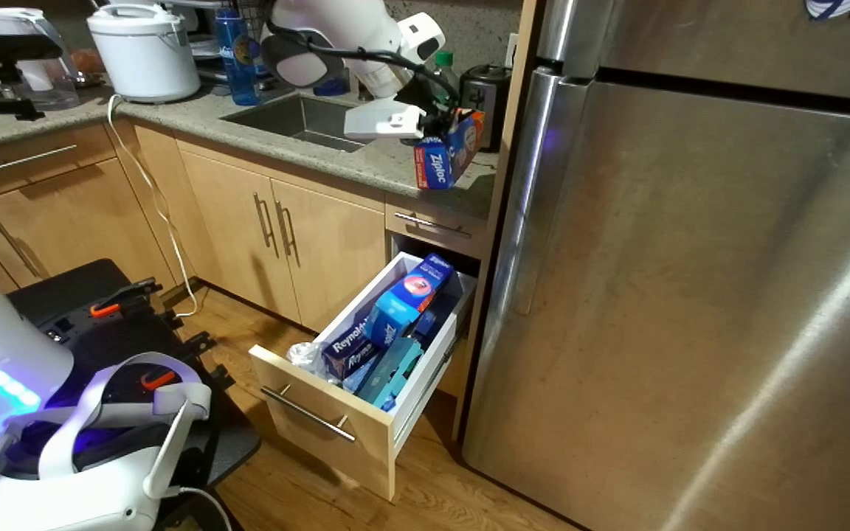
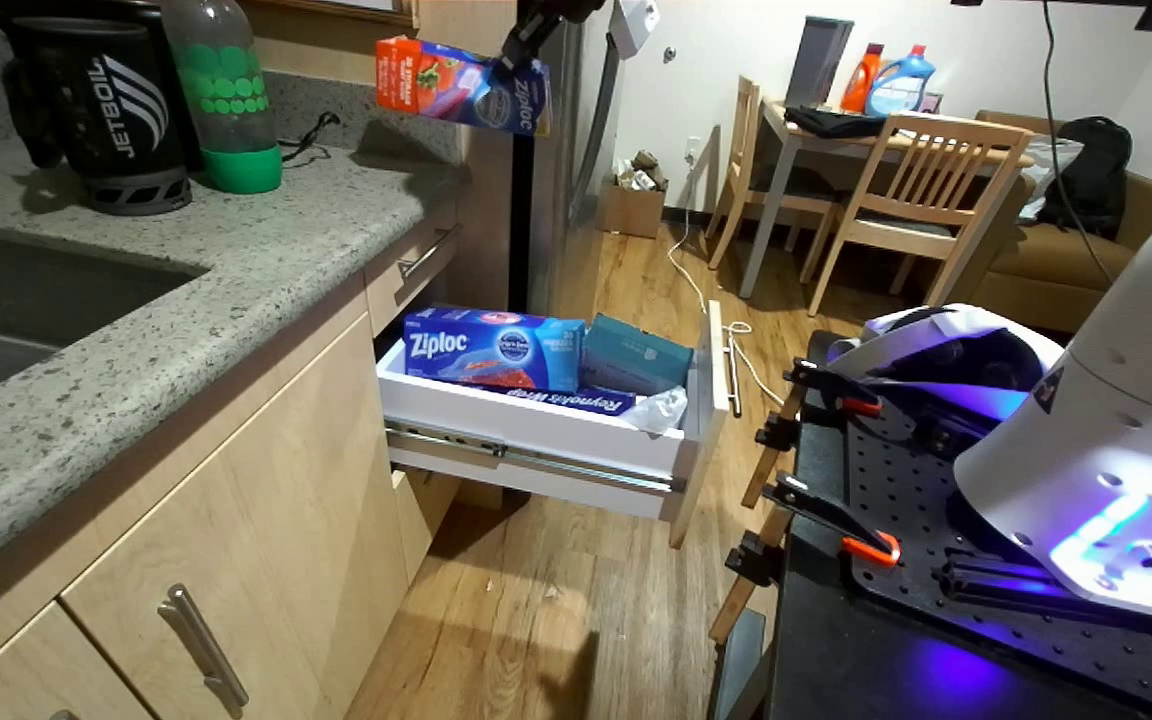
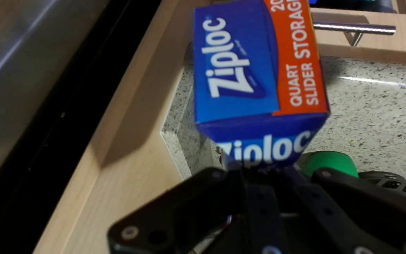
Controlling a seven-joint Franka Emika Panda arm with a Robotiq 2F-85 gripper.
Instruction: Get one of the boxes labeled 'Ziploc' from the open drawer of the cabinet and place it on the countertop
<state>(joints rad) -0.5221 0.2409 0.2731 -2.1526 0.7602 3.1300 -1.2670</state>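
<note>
i'm looking at a grey speckled countertop (image 2: 316, 225) with a steel sink (image 2: 36, 290) let into it, above the light wood cabinet (image 1: 226, 199). in an exterior view a black jetboil cup (image 2: 111, 110) and a bottle (image 2: 226, 90) with a green base stand on the stone. the room beyond has a wooden floor (image 2: 626, 560), a chair (image 2: 956, 128) and a tan couch (image 2: 1046, 285).

the countertop's front edge is rounded. at its end rises a wooden panel (image 3: 129, 190), with the steel fridge (image 1: 690, 295) just past it; the panel shows beside the box in my wrist view, though how near i can't tell. stone stretches between the panel and the sink's corner. below, the drawer (image 1: 333, 446) juts out past the cabinet, holding another ziploc box (image 2: 496, 345), a teal box (image 2: 636, 355) and a reynolds wrap carton (image 2: 556, 398). a strip of floor lies between the drawer and my arm's base (image 2: 1096, 480).

the box (image 3: 238, 63) i'm after hangs in the air near the fridge end of the countertop; how much of it is over the slab i can't tell. my gripper (image 3: 266, 171) is clamped on it. the box is blue with an orange-red band, white ziploc letters on the blue, and "quart slider storage" in white on the band.
</note>
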